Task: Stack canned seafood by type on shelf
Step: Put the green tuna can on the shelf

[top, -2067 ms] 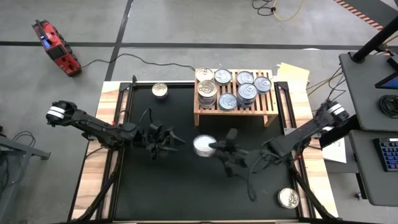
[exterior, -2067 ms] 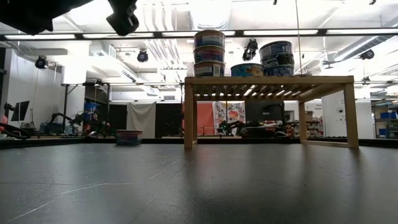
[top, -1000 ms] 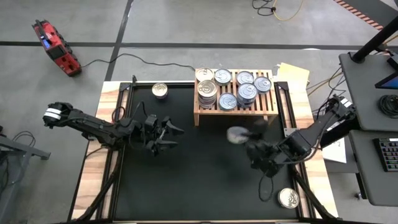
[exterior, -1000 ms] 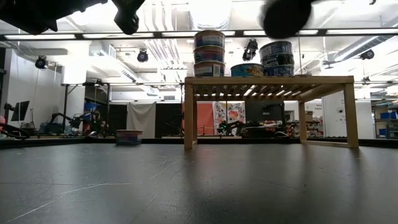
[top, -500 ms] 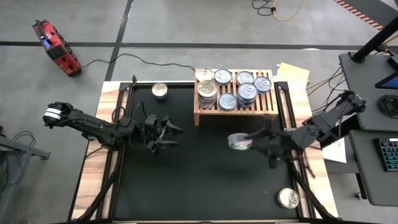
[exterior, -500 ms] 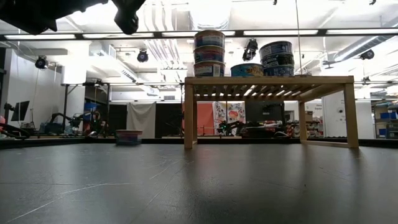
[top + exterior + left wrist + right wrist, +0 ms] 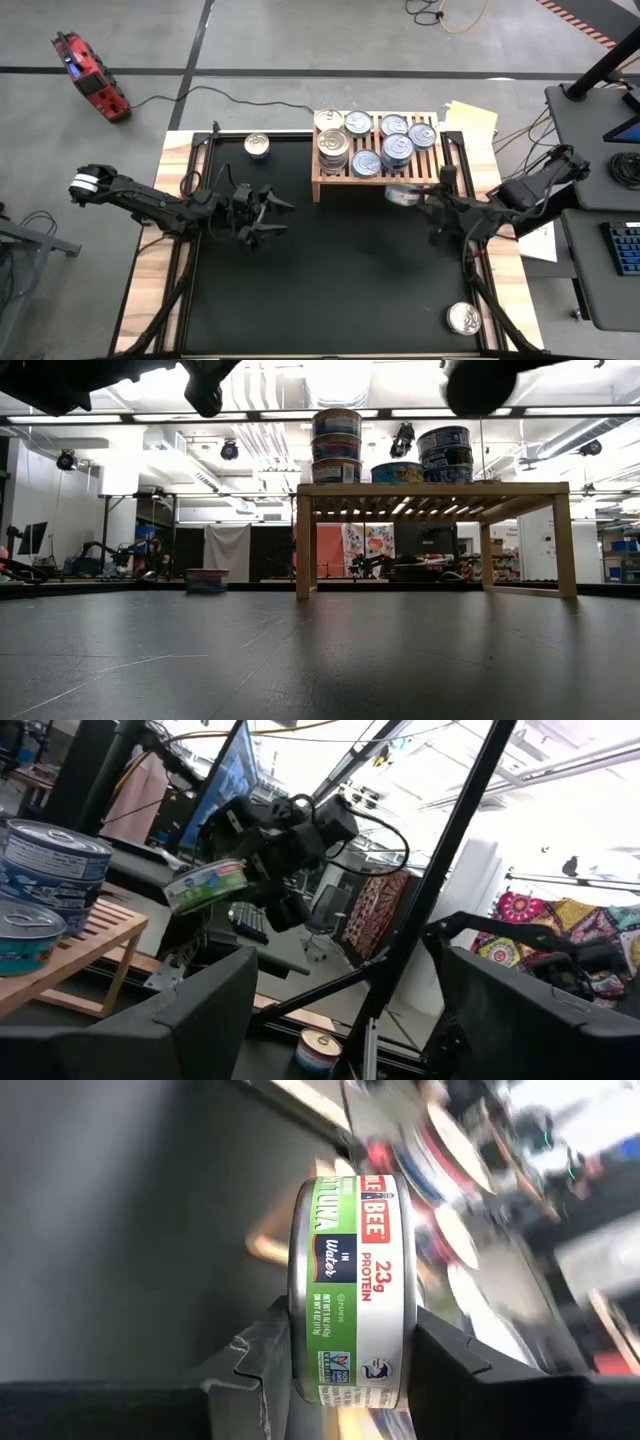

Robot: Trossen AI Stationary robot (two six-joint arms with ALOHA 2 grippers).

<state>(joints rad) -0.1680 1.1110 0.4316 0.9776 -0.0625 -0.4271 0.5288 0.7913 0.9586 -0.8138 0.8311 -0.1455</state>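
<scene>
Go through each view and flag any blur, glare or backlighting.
Right wrist view: green-labelled round tin sharp, background smeared. Low view: bright ceiling lights silhouette the light-wood slatted shelf. Left wrist view: blown-out ceiling glare. High view: evenly lit, crisp.

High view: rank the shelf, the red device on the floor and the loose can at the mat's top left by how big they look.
1. shelf: clearly largest.
2. red device on the floor.
3. loose can: smallest.
The device lies lower than the table, so farther from the camera; its true size may be understated.
</scene>
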